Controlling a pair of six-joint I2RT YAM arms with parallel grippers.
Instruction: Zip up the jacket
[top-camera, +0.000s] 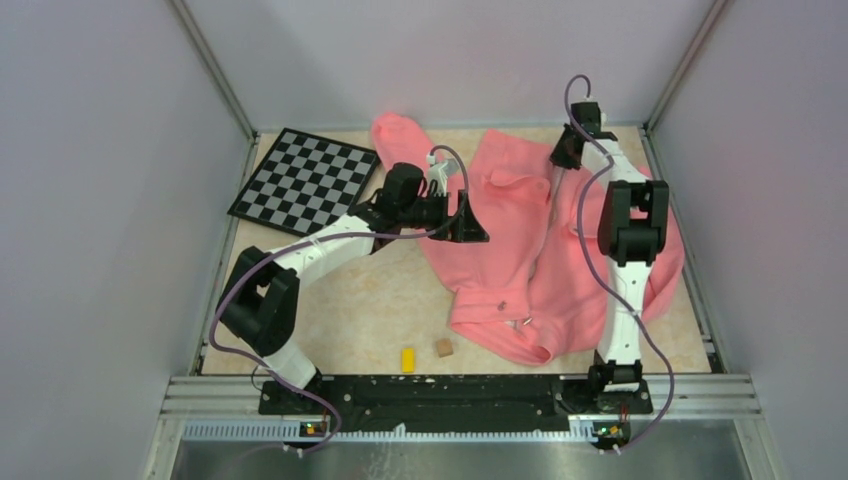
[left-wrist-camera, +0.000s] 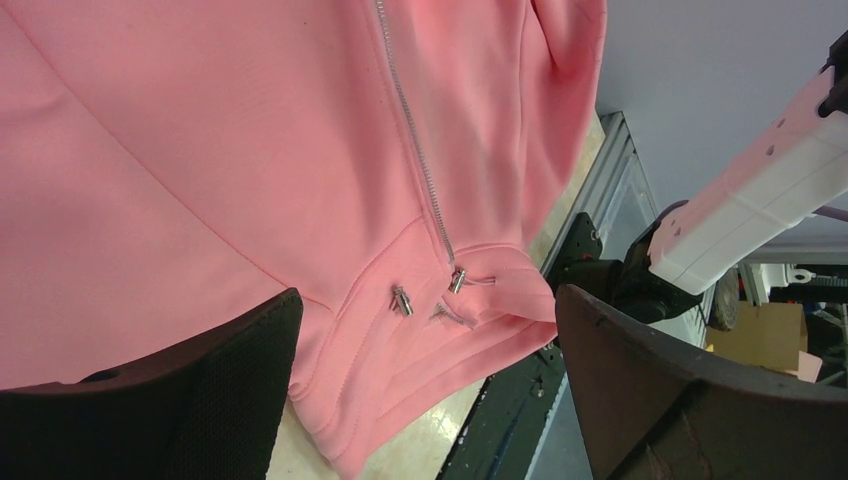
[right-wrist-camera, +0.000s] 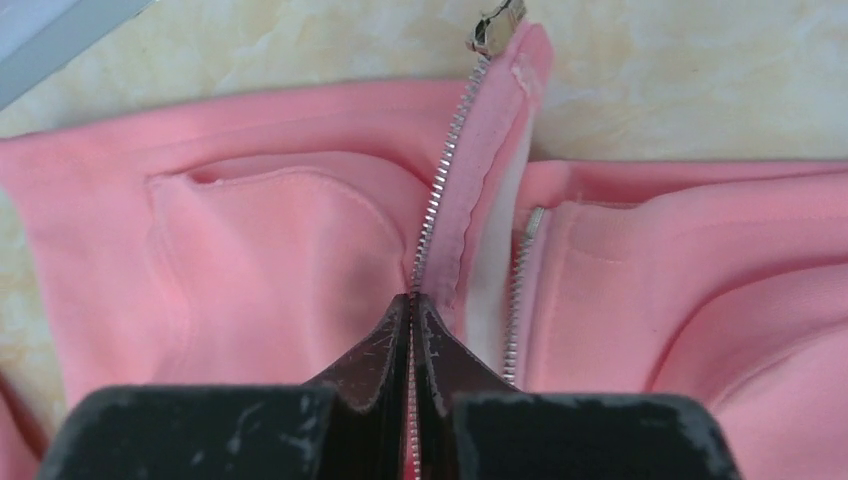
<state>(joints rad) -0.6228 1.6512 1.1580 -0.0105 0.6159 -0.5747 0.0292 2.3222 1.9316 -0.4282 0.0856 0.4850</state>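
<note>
The jacket lies centre-right in the overhead frame, its zipper, we judge, parted at the hem. Our right gripper is pinched shut on that zipper line. The left gripper gapes wide, holding nothing.

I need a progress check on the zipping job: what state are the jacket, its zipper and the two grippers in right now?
salmon-pink fleece jacket: lying rumpled on the table, front up, not fully zipped.
light metal zipper: its two rows of teeth stand apart at the end by the right gripper.
left gripper: open, holding nothing, over the jacket.
right gripper: shut on one row of the zipper.
</note>
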